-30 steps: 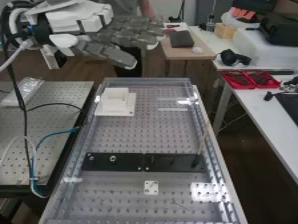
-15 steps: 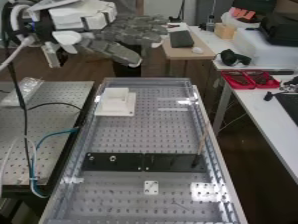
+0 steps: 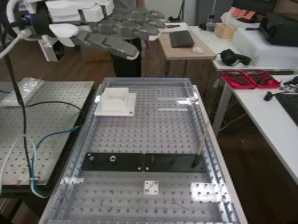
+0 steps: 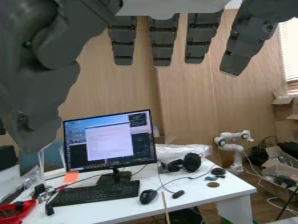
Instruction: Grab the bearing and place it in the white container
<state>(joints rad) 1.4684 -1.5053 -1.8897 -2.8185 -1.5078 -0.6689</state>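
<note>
In the high view the hand (image 3: 118, 34) is at the upper left, high over the far end of the bench, its fingers straight and pointing right with nothing held. Below it, on the bench's far left part, stands the white container (image 3: 116, 106), a square box on a flat base, apart from the hand. Low on the black bar (image 3: 126, 161) sit the smaller nut (image 3: 91, 158) and the larger nut (image 3: 113, 158). In the wrist view the hand (image 4: 163, 44) has its fingers extended and spread, the thumb at one side.
A perforated side table (image 3: 53, 115) with cables lies left of the bench. A small white plate (image 3: 151, 187) lies nearer than the bar, and a thin stick (image 3: 202, 142) rises at its right end. A white desk (image 3: 269, 112) with red trays (image 3: 249, 80) stands to the right.
The hand has moved slightly upward in the high view, its fingers still straight. The container, the bar and both nuts stay where they were.
</note>
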